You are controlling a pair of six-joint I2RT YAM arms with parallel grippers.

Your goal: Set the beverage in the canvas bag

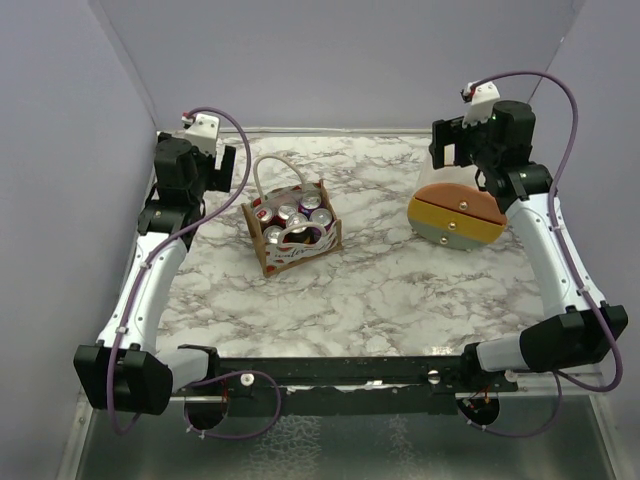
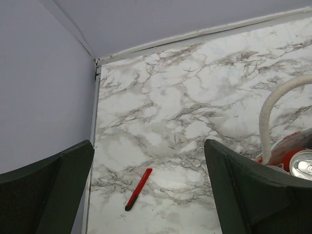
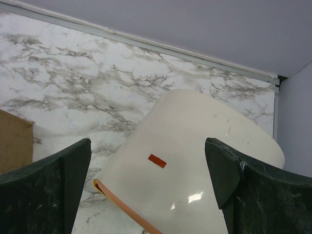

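The canvas bag (image 1: 293,228) stands on the marble table left of centre, tan with white rope handles (image 1: 270,168) and a printed side panel. Several silver-topped beverage cans (image 1: 296,221) stand upright inside it. In the left wrist view a rope handle (image 2: 273,109) and a can top (image 2: 303,163) show at the right edge. My left gripper (image 1: 228,166) hangs open and empty, raised just left of the bag; its view shows bare marble between the fingers (image 2: 148,187). My right gripper (image 1: 445,145) is open and empty, raised above the domed container.
A peach-and-yellow domed container (image 1: 456,213) sits at the back right, below my right gripper; its cream shell (image 3: 204,161) shows in the right wrist view. A small red stick (image 2: 138,189) lies on the marble near the left wall. Walls enclose the table at the back and sides.
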